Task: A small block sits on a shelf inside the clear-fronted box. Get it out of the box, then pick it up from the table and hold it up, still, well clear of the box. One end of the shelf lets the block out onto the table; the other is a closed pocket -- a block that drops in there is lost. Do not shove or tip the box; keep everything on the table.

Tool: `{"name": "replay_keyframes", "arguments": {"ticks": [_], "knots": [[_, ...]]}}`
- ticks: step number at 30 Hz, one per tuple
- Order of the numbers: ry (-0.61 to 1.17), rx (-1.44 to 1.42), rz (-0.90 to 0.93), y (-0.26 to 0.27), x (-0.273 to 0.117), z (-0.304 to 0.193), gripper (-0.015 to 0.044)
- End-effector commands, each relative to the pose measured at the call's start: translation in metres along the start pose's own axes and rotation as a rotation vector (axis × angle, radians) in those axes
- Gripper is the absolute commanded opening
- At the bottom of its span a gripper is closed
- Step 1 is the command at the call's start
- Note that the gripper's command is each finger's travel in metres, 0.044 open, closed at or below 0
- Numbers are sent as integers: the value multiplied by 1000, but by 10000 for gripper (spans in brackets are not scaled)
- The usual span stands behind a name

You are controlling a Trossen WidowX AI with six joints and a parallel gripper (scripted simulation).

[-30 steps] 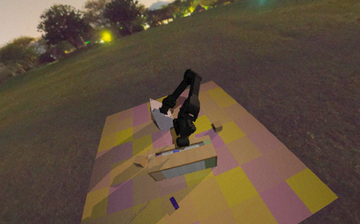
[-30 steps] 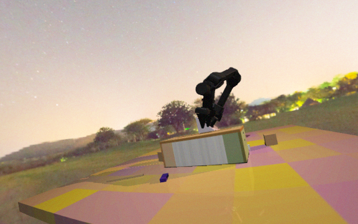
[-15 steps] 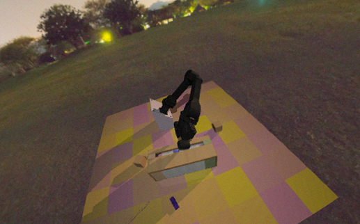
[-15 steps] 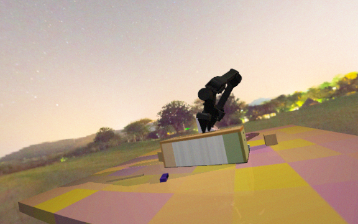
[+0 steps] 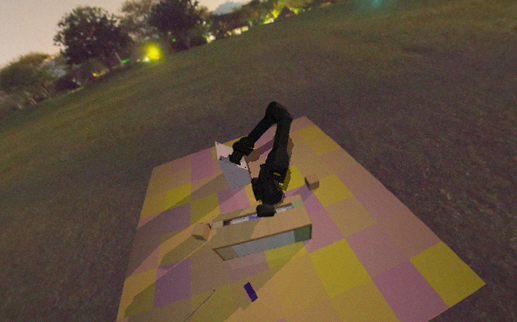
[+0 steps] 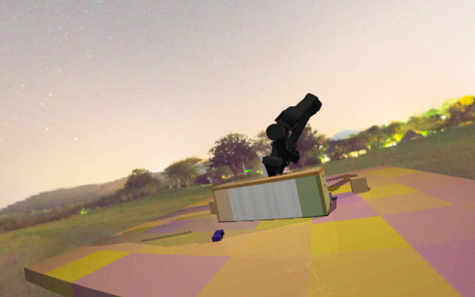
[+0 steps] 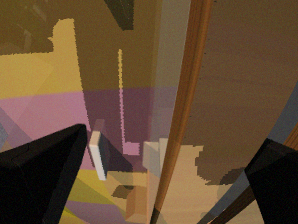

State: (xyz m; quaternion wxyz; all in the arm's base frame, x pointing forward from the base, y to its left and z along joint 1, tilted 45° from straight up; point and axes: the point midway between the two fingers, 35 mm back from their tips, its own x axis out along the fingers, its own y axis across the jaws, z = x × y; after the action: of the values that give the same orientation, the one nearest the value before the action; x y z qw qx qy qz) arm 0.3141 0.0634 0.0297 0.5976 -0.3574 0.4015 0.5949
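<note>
The block is not showing itself plainly in any view. A bluish streak (image 5: 248,218) is lying in the open slot along the top rear of the box (image 5: 260,229), and I am judging that to be the block, sitting inside on its shelf (the wrist view is giving only the box's tan wall and edge, no block). So it is reading as inside the box, not on the counter (image 5: 348,270).

The hand (image 5: 265,210) is dipping into that slot near its middle, fingers spread wide and pinching nothing, with the arm (image 5: 276,150) folding down steeply over it. From the exterior view the hand is hiding behind the box's top edge, above the clear front (image 6: 264,200).

Further out, a tan cube (image 5: 201,231) is sitting just beside the box's left end, another tan cube (image 5: 312,181) near the arm, and a dark blue piece (image 5: 250,291) and a thin rod (image 5: 196,310) are lying well in front.

By my reading nothing is finished: nudging the block to the open end, picking it up and holding it aloft are all remaining.
</note>
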Motion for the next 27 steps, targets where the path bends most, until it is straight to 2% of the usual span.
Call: {"name": "replay_keyframes", "arguments": {"ticks": [1,15,27], "knots": [[-3,7,6,2,7,2,400],[-2,-1,0,2,16,7,400],[0,-1,2,3,31,-29,400]]}}
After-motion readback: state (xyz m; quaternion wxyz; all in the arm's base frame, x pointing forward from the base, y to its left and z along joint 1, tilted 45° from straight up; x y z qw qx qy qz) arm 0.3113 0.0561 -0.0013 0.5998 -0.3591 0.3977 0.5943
